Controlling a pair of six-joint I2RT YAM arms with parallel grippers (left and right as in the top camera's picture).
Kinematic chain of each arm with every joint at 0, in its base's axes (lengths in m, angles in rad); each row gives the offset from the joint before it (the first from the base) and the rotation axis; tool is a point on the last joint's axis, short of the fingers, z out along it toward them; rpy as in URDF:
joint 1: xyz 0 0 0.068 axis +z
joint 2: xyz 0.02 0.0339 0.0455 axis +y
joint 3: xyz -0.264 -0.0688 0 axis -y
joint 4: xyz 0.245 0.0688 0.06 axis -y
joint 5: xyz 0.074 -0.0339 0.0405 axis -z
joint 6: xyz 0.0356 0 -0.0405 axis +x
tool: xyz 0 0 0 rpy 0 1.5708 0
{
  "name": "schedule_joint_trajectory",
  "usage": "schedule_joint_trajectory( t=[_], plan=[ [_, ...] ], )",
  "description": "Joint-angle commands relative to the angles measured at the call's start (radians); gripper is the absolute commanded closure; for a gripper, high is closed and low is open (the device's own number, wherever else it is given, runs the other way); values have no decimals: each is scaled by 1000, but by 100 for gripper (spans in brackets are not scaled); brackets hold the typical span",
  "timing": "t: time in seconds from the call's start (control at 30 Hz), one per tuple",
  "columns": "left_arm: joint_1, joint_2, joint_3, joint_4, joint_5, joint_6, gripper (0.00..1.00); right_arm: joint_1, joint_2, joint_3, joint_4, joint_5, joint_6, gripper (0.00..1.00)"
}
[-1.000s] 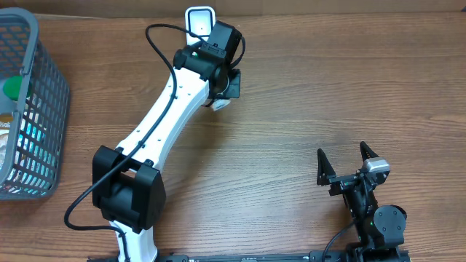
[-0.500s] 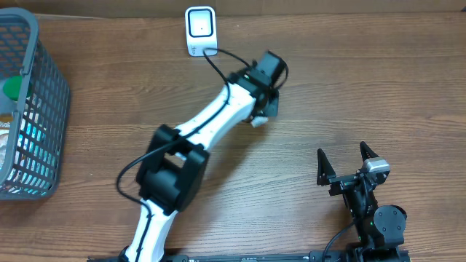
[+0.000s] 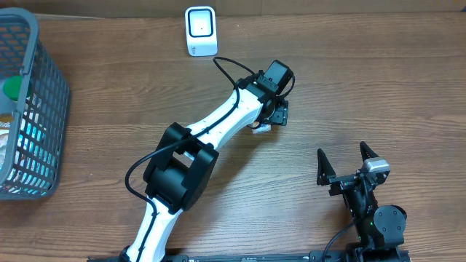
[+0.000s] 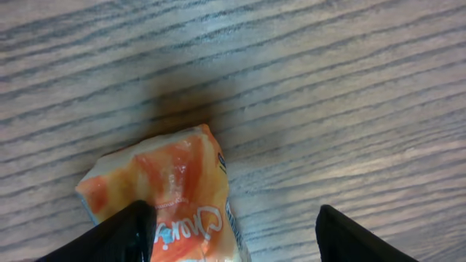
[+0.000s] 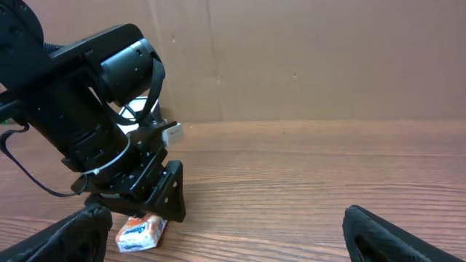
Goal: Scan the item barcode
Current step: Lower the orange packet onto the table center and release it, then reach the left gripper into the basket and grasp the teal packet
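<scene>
Roughly at the put-down end of a scan cycle, judging by the layout. Seeing the left fingers [image 4: 124,233] spread wide with nothing clamped: orange packet [image 4: 171,178] lying flat on the tabletop [image 4: 328,87] directly beneath them, tucked against one finger, reaching partway into the gap and well clear of the other finger. Can't tell from the wrist view whether that near finger touches the wrapper or merely overlaps it. Same story from the right wrist view: packet down on the wood just under the left fingertips, not lifted. Seeing the right fingers [image 5: 408,236] fully spread too, holding nothing, well apart from the packet and from the left fingers. Spotting the white scanner [image 3: 200,30] well beyond the left fingers toward the back edge, nowhere near the packet, so no barcode presented at this instant. Also noting the grey basket [image 3: 54,94] far off to one side of the left fingers, more items inside. Can't make out a barcode on the orange face, only lettering. Next move, as a guess: either lift the left fingers straight up clear of the wrapper and head to the basket for another item, or, if the scan is not yet done, recentre so the packet sits between both fingers, close on it and carry it to face the scanner window. Would watch for the thin wrapper snagging on the near finger or sliding.
</scene>
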Motion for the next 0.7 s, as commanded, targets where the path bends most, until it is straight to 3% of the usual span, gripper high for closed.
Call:
schedule_joint_trajectory(
  t=[0.0,0.17,0.4,0.53,0.67],
  plan=[
    [19,-80,68,-54,-13,58,25,-7,-12,-11,3,-3,6,0],
    [81,-222,193,-209,-18,129,24,-7,-12,-11,3,-3,6,0],
    [230,-471,354,-458,-24,294,15,-7,-12,-11,3,-3,6,0],
    [400,-619,407,-542,-65,313,14,-7,-12,-11,3,-3,6,0],
    [614,-719,422,-527,-71,323,12,-7,-12,-11,3,-3,6,0]
  ],
)
